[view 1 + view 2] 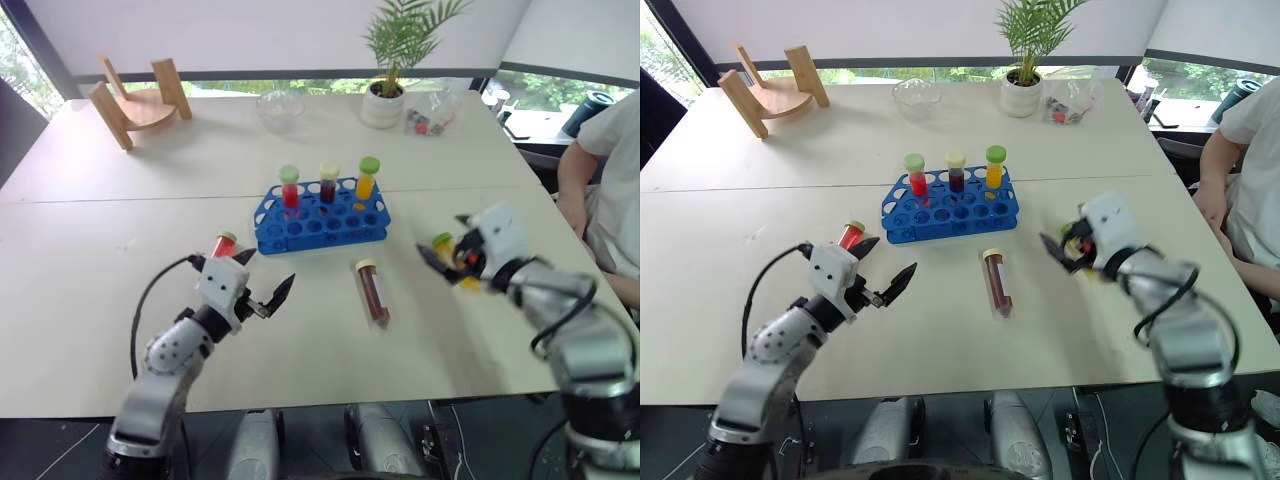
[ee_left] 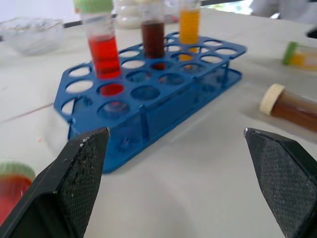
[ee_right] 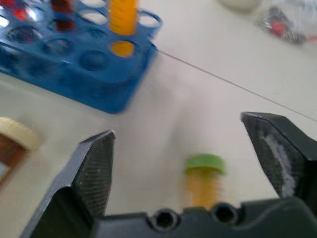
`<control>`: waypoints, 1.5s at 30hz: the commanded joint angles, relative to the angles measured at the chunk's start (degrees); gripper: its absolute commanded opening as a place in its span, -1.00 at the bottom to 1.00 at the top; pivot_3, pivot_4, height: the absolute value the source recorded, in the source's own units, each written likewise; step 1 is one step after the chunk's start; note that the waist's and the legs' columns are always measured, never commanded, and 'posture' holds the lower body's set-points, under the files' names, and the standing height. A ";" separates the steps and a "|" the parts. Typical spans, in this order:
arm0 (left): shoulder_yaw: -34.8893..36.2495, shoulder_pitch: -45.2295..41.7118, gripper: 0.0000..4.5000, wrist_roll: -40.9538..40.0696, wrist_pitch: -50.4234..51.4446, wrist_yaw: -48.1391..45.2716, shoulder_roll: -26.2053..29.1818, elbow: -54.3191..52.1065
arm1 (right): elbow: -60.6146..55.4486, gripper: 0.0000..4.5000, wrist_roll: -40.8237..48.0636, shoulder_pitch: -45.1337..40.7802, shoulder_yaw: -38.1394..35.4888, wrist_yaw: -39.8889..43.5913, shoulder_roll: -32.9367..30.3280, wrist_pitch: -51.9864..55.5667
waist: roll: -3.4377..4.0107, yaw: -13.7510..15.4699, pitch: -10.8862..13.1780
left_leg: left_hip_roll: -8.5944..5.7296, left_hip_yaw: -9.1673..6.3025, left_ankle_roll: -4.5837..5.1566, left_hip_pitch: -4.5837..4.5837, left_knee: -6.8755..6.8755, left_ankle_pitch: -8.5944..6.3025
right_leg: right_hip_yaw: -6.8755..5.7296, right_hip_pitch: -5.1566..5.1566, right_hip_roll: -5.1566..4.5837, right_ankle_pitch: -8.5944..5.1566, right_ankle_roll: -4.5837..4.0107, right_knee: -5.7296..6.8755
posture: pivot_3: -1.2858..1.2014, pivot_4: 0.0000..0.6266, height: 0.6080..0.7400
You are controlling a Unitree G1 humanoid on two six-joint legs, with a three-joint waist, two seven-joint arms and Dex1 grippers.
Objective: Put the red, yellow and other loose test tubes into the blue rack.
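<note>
My left tool (image 1: 268, 293) hangs above the table (image 1: 100, 330) with its fingers spread wide, nothing between them. My right tool (image 1: 447, 257) is spread wide too, empty, raised over the table's right part.

Open room: bare table in front of both tools, up to the near edge. Far edge carries a wooden stand (image 1: 140, 98), a clear bowl (image 1: 280, 108), a potted plant (image 1: 385, 95) and a clear bag of small items (image 1: 432, 115). A person (image 1: 610, 170) sits at the right edge, close to my right arm.

Containers: the blue rack (image 1: 320, 222) sits mid-table, three tubes upright in its back row — red tube with green cap (image 1: 290, 187), dark tube with cream cap (image 1: 329, 182), orange tube with green cap (image 1: 367, 178). Other holes open.

Loose tubes:
- dark-brown tube with cream cap (image 1: 372, 291) lies flat just in front of the rack, between my two tools, cap toward the rack.
- red tube with green cap lying loose (image 1: 223, 243) — on the table just behind my left tool, left of the rack; the left wrist view shows it beside one finger.
- yellow tube with green cap (image 3: 204, 179) lies right under my right tool, between its spread fingers in the right wrist view, not gripped.
</note>
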 commanded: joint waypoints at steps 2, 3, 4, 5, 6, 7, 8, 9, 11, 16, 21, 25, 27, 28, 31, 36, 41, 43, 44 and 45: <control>4.88 -4.71 0.99 -10.21 5.76 -9.99 8.12 -3.81 | 13.48 1.00 5.22 -18.89 7.66 9.38 -7.24 23.18 | 0.03 -0.07 0.05 | 0.01 0.00 0.02 -0.05 -0.04 -0.01 | -0.01 -0.05 0.00 0.00 0.00 -0.04 | 0.03 -0.52 1.00; 5.79 -5.59 0.99 -12.96 7.80 -12.13 10.19 -4.22 | 17.31 1.00 4.65 -22.40 10.85 10.92 -8.19 24.34 | 0.04 -0.24 0.05 | 0.02 0.01 0.06 -0.05 -0.03 -0.03 | -0.02 -0.04 0.00 0.00 -0.01 -0.07 | 0.03 -0.52 1.00; 6.58 -6.41 0.99 -15.37 9.42 -13.83 11.93 -4.60 | 20.54 1.00 4.14 -25.35 13.94 12.34 -8.94 25.08 | 0.05 -0.22 0.04 | 0.03 0.01 0.10 -0.12 -0.04 -0.06 | -0.02 -0.09 0.00 0.00 -0.01 -0.10 | 0.03 -0.52 1.00; 7.30 -7.33 0.99 -17.63 11.03 -15.35 13.59 -4.87 | 23.61 1.00 4.32 -27.92 16.50 14.28 -9.27 25.78 | 0.04 -0.23 0.05 | 0.03 0.01 0.22 -0.17 -0.05 -0.12 | -0.05 -0.11 0.00 0.00 0.00 -0.19 | 0.03 -0.52 1.00; 7.87 -8.10 0.99 -19.55 12.42 -16.77 15.00 -5.10 | 26.10 1.00 4.45 -30.04 18.90 16.20 -9.54 26.22 | 0.04 -0.26 0.05 | 0.03 0.02 0.34 -0.22 0.00 -0.19 | -0.05 -0.12 0.00 0.01 0.01 -0.21 | 0.03 -0.52 1.00; 8.30 -8.65 0.99 -21.46 13.90 -18.53 16.81 -5.40 | 28.46 1.00 4.28 -31.95 21.22 17.96 -9.52 25.96 | 0.05 -0.17 0.05 | 0.03 0.02 0.37 -0.33 0.01 -0.21 | -0.06 -0.21 -0.01 0.01 0.01 -0.25 | 0.03 -0.52 1.00; 8.57 -9.10 0.99 -22.78 14.77 -19.98 18.24 -5.58 | 30.67 1.00 4.12 -33.59 23.20 19.48 -9.37 25.86 | 0.05 -0.15 0.06 | 0.02 0.03 0.39 -0.50 0.01 -0.22 | -0.06 -0.35 -0.03 0.02 0.04 -0.28 | 0.03 -0.52 1.00; 8.76 -9.60 0.99 -23.68 15.38 -20.89 19.23 -5.67 | 32.85 1.00 3.92 -35.04 24.91 20.76 -9.11 25.86 | 0.06 -0.13 0.06 | 0.01 0.06 0.41 -0.60 0.04 -0.23 | -0.06 -0.48 -0.04 0.13 0.23 -0.26 | 0.03 -0.52 1.00; 9.00 -10.65 0.99 -25.27 16.77 -21.63 20.58 -5.72 | 36.91 1.00 2.64 -37.00 28.17 22.89 -8.55 23.87 | 0.07 0.00 0.07 | 0.00 0.11 0.44 -0.76 0.03 -0.25 | -0.05 -0.65 -0.08 0.15 0.27 -0.26 | 0.03 -0.52 1.00; 9.48 -11.74 0.99 -27.29 18.64 -22.87 22.71 -5.88 | 46.34 1.00 -1.25 -39.09 34.73 27.12 -6.37 18.02 | 0.07 -0.10 0.07 | 0.01 0.12 0.49 -0.83 0.02 -0.28 | -0.06 -0.79 -0.05 0.15 0.28 -0.25 | 0.03 -0.52 1.00; 9.92 -12.21 1.00 -27.61 19.14 -22.04 23.19 -6.11 | 50.58 0.40 -4.60 -38.94 38.33 31.49 -4.46 13.47 | 0.07 -0.66 0.06 | 0.03 0.15 0.49 -0.82 0.07 -0.28 | -0.05 -0.80 -0.04 0.15 0.28 -0.20 | 0.03 -0.52 1.00; 10.07 -12.06 1.00 -27.08 18.79 -21.61 23.25 -6.09 | 53.46 -0.55 -7.04 -39.33 38.19 32.41 -2.72 11.44 | 0.05 -1.36 0.05 | 0.03 0.12 0.48 -0.81 0.08 -0.27 | -0.06 -0.78 -0.04 0.15 0.28 -0.16 | 0.03 -0.52 1.00; 10.19 -11.72 1.00 -27.03 18.78 -21.51 23.37 -6.24 | 54.26 -0.64 -7.72 -39.74 36.83 32.22 -2.09 10.51 | 0.02 -1.55 0.03 | 0.03 0.11 0.48 -0.78 0.08 -0.27 | -0.06 -0.78 -0.02 0.16 0.28 -0.13 | 0.03 -0.52 1.00; 10.40 -11.49 1.00 -27.11 18.86 -21.49 23.49 -6.24 | 54.22 -0.64 -7.36 -40.41 35.22 31.87 -1.71 11.30 | 0.02 -1.60 0.03 | 0.04 0.12 0.48 -0.75 0.08 -0.27 | -0.06 -0.76 -0.01 0.16 0.29 -0.11 | 0.03 -0.52 1.00; 11.67 -10.78 1.00 -27.96 19.45 -21.19 23.84 -6.04 | 49.81 -0.64 -4.79 -41.41 28.01 30.00 -0.97 13.12 | 0.09 -1.90 0.08 | 0.04 0.13 0.48 -0.72 0.08 -0.27 | -0.05 -0.75 -0.01 0.16 0.28 -0.05 | 0.03 -0.52 1.00; 12.52 -10.64 1.00 -28.56 20.18 -20.41 23.81 -5.76 | 33.42 -0.64 3.15 -33.83 6.67 19.97 5.19 7.82 | 0.14 -2.34 0.12 | 0.04 0.07 0.48 -0.73 0.04 -0.27 | -0.03 -0.85 0.03 0.14 0.28 0.17 | 0.03 -0.52 1.00; 12.77 -10.99 1.00 -29.11 20.88 -19.30 23.44 -5.41 | 23.39 -0.64 8.00 -20.54 -8.78 8.98 18.91 -15.86 | 0.05 -1.87 0.06 | 0.01 -0.04 0.47 -0.75 0.06 -0.27 | -0.10 -0.79 0.01 0.10 0.30 0.21 | 0.03 -0.52 1.00; 12.73 -11.23 1.00 -29.24 21.06 -19.19 23.51 -5.20 | 23.07 -0.64 9.64 -17.73 -10.04 9.21 22.22 -22.47 | 0.10 -1.80 0.09 | -0.01 0.02 0.45 -0.75 0.11 -0.26 | -0.06 -0.77 -0.03 0.12 0.32 0.23 | 0.03 -0.52 1.00; 12.63 -11.53 1.00 -29.29 21.24 -19.05 23.49 -5.12 | 23.39 -0.64 10.29 -16.46 -10.05 10.04 23.75 -26.32 | 0.10 -1.83 0.09 | -0.02 0.08 0.41 -0.75 0.14 -0.23 | -0.02 -0.78 -0.04 0.13 0.34 0.26 | 0.03 -0.52 1.00; 12.60 -11.88 1.00 -29.35 21.44 -19.02 23.48 -4.97 | 23.89 -0.64 11.19 -15.46 -10.14 10.50 25.49 -29.31 | 0.10 -1.88 0.09 | -0.03 0.09 0.39 -0.74 0.15 -0.23 | -0.01 -0.78 -0.04 0.14 0.35 0.28 | 0.03 -0.52 1.00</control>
